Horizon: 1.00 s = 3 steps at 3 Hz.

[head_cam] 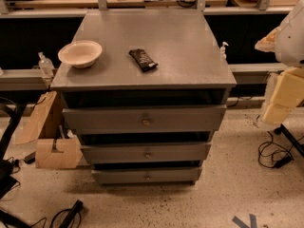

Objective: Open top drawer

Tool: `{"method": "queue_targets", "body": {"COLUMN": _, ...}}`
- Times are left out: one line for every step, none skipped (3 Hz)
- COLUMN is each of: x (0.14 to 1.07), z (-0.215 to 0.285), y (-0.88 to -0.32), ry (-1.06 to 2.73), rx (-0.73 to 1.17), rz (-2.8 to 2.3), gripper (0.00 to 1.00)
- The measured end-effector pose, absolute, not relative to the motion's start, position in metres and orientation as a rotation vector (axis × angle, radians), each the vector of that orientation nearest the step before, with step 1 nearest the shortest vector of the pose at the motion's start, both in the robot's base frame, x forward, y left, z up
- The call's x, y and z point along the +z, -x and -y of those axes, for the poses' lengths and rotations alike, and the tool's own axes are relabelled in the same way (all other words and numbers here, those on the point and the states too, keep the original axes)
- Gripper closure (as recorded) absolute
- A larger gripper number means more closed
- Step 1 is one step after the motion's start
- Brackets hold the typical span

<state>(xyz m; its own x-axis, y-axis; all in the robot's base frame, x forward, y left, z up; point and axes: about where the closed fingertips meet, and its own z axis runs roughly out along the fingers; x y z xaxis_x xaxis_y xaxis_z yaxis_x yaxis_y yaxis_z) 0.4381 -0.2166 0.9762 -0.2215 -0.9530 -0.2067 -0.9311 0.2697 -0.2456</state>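
The grey cabinet (156, 42) stands in the middle of the camera view with three drawers. The top drawer (104, 120) is the widest, a flat grey front with a small round metal knob (146, 122). Its front sits just below the cabinet top, with a dark gap above it. The medium drawer (109, 153) and the narrowest drawer (118, 176) lie below it. My gripper (281, 101), pale yellow below the white arm, hangs at the right edge of the view. It is right of the cabinet, higher than the cabinet top and well apart from the knob.
A cream bowl (80, 53) and a dark snack bar (143, 60) lie on the cabinet top. Cardboard pieces (54, 151) lean at the cabinet's left. A small bottle (45, 64) stands on the left rail. Cables (273, 156) lie on the floor at right, more at lower left.
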Motion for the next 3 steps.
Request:
{"method": "queue_targets", "body": {"x": 0.976, "z": 0.217, "y": -0.438, "ry": 1.725, "rx": -0.098, "rz": -2.232, "gripper": 0.0}}
{"method": "queue_targets", "body": {"x": 0.972, "z": 0.212, "y": -0.442, "ry": 1.76, "rx": -0.113, "rz": -2.184, "gripper": 0.0}}
{"method": "queue_targets", "body": {"x": 0.954, "z": 0.208, "y": -0.456, "ry": 1.857, "rx": -0.196, "rz": -2.041, "gripper": 0.0}}
